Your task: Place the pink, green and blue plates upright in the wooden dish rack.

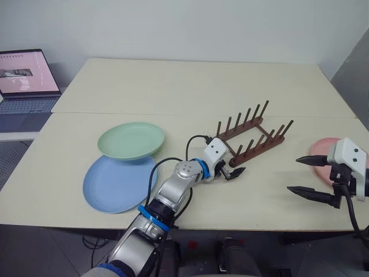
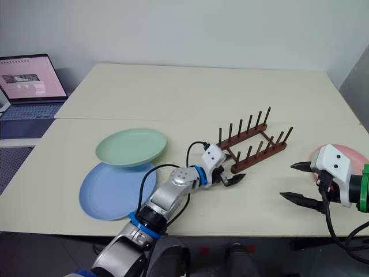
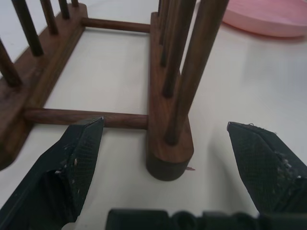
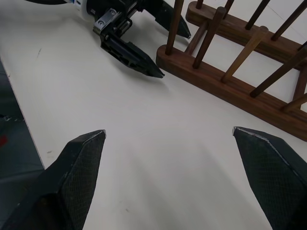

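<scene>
- So the setup is a big cream tabletop (image 1: 190,86) against a plain pale wall, with an open laptop (image 1: 26,81) showing a pinkish screen off at the far left.
- Left side of the table: the pale mint green round plate (image 1: 131,140) sits partly on top of the light blue round plate (image 1: 118,183), both lying flat.
- Middle: the left gripper (image 1: 233,169) is right at the near end of the small dark brown wooden dish rack (image 1: 252,134). Its black fingers are spread wide and hold nothing; from its wrist view the end of one rail sits between them.
- The rack's long axis runs diagonally away toward the back right, and no plate is in it.
- Right side: the salmon pink round plate (image 2: 345,154) lies flat near the table edge, just behind the right gripper (image 2: 298,183), which is also wide open and empty.
- My read: the right arm is the nearer one for the pink plate, while green and blue are on the left arm's side, and the left looks set to steady or shift the rack first.
</scene>
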`<act>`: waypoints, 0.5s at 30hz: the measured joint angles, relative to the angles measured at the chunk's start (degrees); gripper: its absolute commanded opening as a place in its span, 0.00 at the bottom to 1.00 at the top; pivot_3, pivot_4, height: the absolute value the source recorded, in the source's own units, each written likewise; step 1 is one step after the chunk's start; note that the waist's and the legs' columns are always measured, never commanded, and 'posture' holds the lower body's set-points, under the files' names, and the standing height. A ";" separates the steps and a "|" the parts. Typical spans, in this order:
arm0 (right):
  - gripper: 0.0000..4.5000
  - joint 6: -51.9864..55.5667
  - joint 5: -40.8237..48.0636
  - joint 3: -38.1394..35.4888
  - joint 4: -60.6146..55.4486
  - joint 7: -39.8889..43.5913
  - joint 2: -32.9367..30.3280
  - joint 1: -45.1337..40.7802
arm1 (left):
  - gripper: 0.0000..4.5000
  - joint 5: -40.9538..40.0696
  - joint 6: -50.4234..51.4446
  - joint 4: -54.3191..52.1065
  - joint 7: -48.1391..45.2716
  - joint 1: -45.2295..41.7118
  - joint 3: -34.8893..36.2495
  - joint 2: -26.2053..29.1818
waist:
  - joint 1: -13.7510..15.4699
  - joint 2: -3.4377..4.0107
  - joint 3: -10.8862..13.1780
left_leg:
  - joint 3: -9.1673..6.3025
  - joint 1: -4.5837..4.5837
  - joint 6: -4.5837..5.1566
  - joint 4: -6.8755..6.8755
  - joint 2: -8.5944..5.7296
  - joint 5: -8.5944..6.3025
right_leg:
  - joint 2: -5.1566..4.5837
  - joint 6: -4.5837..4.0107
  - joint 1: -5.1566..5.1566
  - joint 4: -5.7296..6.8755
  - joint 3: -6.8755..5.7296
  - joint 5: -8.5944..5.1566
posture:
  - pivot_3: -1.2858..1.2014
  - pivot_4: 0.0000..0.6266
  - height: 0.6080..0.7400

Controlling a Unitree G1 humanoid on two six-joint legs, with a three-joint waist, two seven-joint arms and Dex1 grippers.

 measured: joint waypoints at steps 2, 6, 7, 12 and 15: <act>1.00 0.15 0.28 -0.43 -0.53 -0.11 0.05 0.27 | 0.91 0.32 -0.73 0.93 -0.22 -0.03 0.07 -0.06 | 0.00 0.00 0.00 | 0.00 -0.01 0.00 0.00 0.00 0.00 | 0.00 0.00 0.00 -0.01 0.00 0.00 | 0.52 0.24 0.94; 1.00 0.21 0.42 -1.17 -1.07 -0.82 0.07 0.59 | 0.67 0.99 -2.13 3.41 -0.85 -0.63 0.41 -0.07 | 0.03 0.00 0.00 | -0.01 -0.01 0.00 0.02 0.00 0.00 | 0.00 0.01 0.00 -0.01 0.00 0.00 | 0.52 0.24 0.94; 1.00 0.24 0.43 -1.17 -1.18 -1.04 0.09 0.67 | 0.60 1.11 -2.38 4.01 -1.00 -1.01 0.51 -0.08 | 0.05 0.00 0.00 | 0.00 -0.02 0.00 0.02 -0.01 0.00 | 0.00 0.01 0.00 -0.02 0.00 0.01 | 0.52 0.24 0.94; 1.00 0.23 0.37 -1.54 -1.74 -1.33 0.11 1.89 | 0.26 1.89 -3.95 5.50 -1.23 -1.45 0.68 -0.70 | 0.13 0.01 0.00 | -0.01 -0.05 0.00 0.01 0.01 0.00 | -0.01 0.02 0.00 -0.07 -0.01 0.01 | 0.52 0.24 0.94; 1.00 0.18 0.34 -2.26 -1.84 -1.40 0.13 2.68 | 0.23 2.69 -4.99 6.56 -1.20 -2.01 0.68 -1.07 | 0.28 0.01 -0.01 | -0.01 -0.05 0.00 0.02 0.00 0.00 | -0.01 0.03 0.00 -0.07 -0.01 0.02 | 0.52 0.24 0.94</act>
